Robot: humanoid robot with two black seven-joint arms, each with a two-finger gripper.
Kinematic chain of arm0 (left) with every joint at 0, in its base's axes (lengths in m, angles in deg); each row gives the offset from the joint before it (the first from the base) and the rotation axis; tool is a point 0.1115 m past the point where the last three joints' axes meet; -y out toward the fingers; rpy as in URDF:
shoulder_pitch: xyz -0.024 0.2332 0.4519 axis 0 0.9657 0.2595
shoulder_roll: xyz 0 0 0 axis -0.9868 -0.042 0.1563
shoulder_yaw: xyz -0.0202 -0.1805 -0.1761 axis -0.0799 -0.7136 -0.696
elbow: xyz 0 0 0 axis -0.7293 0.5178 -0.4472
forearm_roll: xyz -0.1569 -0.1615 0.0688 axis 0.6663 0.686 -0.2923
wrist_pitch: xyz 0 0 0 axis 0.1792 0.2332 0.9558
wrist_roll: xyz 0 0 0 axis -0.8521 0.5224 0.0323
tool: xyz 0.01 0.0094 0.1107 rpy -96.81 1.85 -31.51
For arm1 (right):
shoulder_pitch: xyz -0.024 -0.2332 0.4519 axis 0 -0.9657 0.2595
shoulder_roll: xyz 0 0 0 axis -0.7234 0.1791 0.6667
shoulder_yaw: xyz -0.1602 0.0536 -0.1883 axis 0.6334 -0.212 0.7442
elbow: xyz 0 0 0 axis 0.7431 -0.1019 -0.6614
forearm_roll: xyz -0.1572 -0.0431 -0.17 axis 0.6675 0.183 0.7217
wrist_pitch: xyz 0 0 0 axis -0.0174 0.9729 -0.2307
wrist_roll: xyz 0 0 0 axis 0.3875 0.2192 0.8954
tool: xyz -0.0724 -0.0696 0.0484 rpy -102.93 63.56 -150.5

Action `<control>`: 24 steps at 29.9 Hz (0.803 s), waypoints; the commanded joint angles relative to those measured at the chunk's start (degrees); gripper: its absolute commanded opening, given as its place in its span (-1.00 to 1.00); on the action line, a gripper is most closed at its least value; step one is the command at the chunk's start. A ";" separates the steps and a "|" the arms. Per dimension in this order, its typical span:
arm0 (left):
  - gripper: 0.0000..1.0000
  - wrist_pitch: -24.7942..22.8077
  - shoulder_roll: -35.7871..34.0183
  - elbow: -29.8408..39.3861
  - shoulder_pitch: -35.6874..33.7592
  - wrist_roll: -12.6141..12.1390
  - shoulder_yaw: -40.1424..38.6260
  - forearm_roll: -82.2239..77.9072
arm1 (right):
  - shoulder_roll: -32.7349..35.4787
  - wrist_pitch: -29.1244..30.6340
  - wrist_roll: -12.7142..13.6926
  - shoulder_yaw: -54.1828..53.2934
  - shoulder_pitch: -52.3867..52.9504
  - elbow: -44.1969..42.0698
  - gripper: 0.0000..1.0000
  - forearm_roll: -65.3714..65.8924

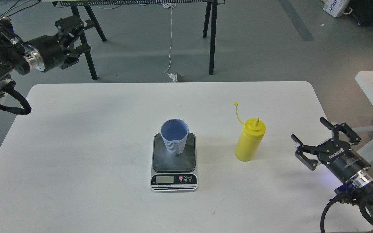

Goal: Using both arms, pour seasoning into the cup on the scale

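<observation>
both pincers (309, 136) released; yellow nozzled seasoning bottle (250, 140) upright beside ribbed blue cup (174, 136) on scale (174, 161).

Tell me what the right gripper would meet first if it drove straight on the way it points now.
Probably the seasoning bottle. The open right gripper points up-left across the table, and the bottle stands nearest that line; height is unclear, so it could pass just behind or above it.

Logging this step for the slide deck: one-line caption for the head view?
Cup on scale, bottle upright to its right; open right end effector near bottle, left end effector raised.
</observation>
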 commanded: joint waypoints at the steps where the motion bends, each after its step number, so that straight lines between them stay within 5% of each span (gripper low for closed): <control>1: 0.77 0.00 -0.58 -0.09 1.75 0.00 -1.00 1.30 | 1.01 0.00 0.09 0.78 9.15 -6.30 0.98 0.18; 9: 0.77 0.00 -0.76 -0.09 7.64 0.00 -8.12 2.36 | 0.13 0.00 0.00 13.61 30.51 -23.54 0.99 1.06; 24: 0.77 0.00 -0.93 -0.18 8.61 0.00 -12.79 2.71 | -6.72 0.00 -0.44 19.25 40.29 -33.66 0.99 2.20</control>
